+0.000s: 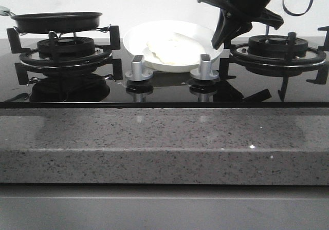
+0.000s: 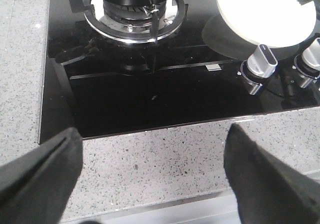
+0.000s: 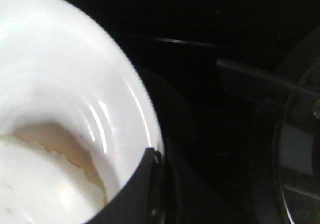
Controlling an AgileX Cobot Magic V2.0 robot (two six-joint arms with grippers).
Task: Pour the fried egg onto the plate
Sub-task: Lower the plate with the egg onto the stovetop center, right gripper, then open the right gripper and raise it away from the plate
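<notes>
The right black gripper (image 1: 224, 35) is seen at the right rim of the round, glossy white plate (image 1: 134, 37). One finger (image 3: 135, 196) lies against that rim in the right wrist view, but whether the jaws are clamped on it or merely beside it cannot be told. The flat, cream-white fried egg (image 1: 172, 49) already lies inside the plate, which sits between the two burners, just behind the two silver control knobs (image 1: 139, 68). The black frying pan (image 1: 56, 20) is rested on the burner left of the plate, apparently empty (its inside is not visible). The left gripper (image 2: 150, 176) is held wide apart over the grey speckled countertop (image 2: 165, 159) in front of the plate, with nothing between its fingers.

If the rim is caught during withdrawal, the plate could be tipped or dragged, and the egg could slide off.
</notes>
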